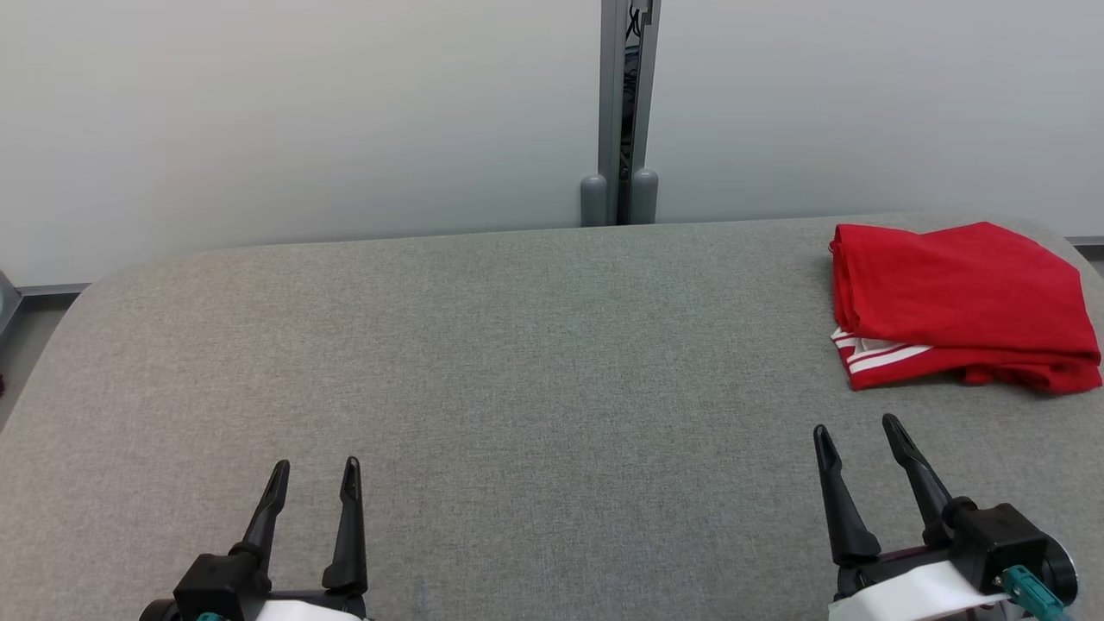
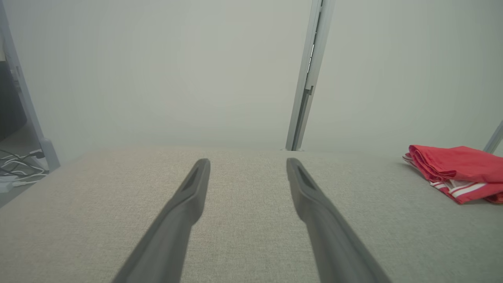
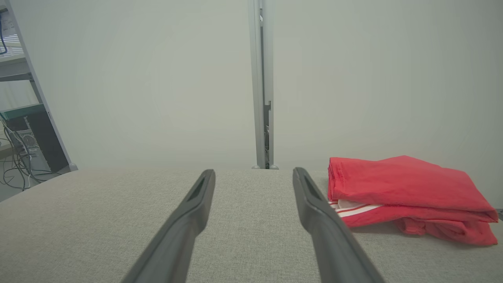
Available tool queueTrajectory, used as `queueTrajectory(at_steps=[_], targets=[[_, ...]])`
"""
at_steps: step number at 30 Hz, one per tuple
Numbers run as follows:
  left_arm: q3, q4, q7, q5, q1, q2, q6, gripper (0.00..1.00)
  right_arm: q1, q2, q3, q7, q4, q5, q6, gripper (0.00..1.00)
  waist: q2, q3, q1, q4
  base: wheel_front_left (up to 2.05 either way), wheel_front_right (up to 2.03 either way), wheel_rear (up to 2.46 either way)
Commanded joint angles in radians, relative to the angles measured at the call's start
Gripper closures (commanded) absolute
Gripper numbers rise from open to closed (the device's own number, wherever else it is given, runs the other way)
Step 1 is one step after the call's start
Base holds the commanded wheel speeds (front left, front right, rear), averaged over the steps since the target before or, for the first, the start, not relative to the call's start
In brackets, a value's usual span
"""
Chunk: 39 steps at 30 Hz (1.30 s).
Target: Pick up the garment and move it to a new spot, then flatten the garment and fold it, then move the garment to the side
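Left pincer [image 1: 316, 466]: low at the near left of the bench [image 1: 517, 345], fingers spread, nothing between them, tips pointing toward the far edge. The left wrist view shows the left pincer [image 2: 247, 161] with a wide gap and bare grey fabric under and between the fingers.

Right pincer [image 1: 856, 424]: near right of the bench, also spread and empty, fingers angled slightly leftward. The right wrist view shows the right pincer [image 3: 254, 171] the same way, with only fabric between the fingers.

The garment [image 1: 957, 293] is red with white stripes on a lower layer at its near-left corner. It is folded into a rough rectangle and lies flat on the far right part of the bench, close to the right edge. It sits ahead of the right pincer and a bit to its right, near but apart, no contact. In the right wrist view the garment [image 3: 393, 184] lies just beyond the right-hand finger, and the finger's edge overlaps the striped corner in the picture. It is well apart from the left pincer, across the bench; the left wrist view has the garment [image 2: 459, 165] at the far right.

The folds are slightly uneven, and a rumpled bit pokes out at the near right corner.

The bench is grey woven fabric with rounded corners. Behind it is a pale wall [image 1: 259, 112] with a grey metal post [image 1: 628, 112] at the middle. Cables [image 2: 19, 165] lie on the floor off the left end, and a rack [image 3: 23, 118] stands beyond that end.
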Motion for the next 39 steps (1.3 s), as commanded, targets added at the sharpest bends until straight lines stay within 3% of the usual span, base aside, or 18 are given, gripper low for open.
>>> queueTrajectory(at_steps=[1, 12, 13, 19, 39], targets=[[0.004, 0.0, -0.004, 0.009, 0.008, 0.003, -0.003, 0.0, 0.012, 0.001, -0.004, -0.004, 0.0, -0.001, 0.0, 0.0, -0.0001, 0.0, 0.0, -0.001, 0.0, 0.0, 0.0], [0.004, 0.015, -0.004, 0.0, 0.005, 0.003, -0.005, 0.0, 0.011, 0.002, 0.007, -0.004, 0.007, 0.003, 0.0, 0.0, -0.0001, -0.005, 0.0, -0.009, 0.0, 0.0, 0.0], [0.002, 0.015, 0.0, -0.001, 0.002, 0.0, -0.004, 1.0, 0.0, 0.002, 0.007, 0.0, 0.008, 0.0, 0.0, 1.0, -0.0001, -0.005, 0.0, -0.009, 0.0, 0.0, 0.0], [0.001, 0.065, 0.011, -0.019, 0.025, -0.005, -0.006, 1.0, 0.025, 0.003, 0.008, 0.006, 0.049, 0.02, 0.0, 1.0, -0.0001, -0.005, 0.0, -0.009, 0.0, 0.0, 0.0], [0.043, 0.088, 0.097, -0.369, -0.048, -0.003, -0.042, 1.0, -0.022, -0.017, -0.044, 0.088, 0.072, 0.412, 0.0, 1.0, -0.0001, 0.003, 0.0, -0.006, 0.0, 0.0, 0.0]])
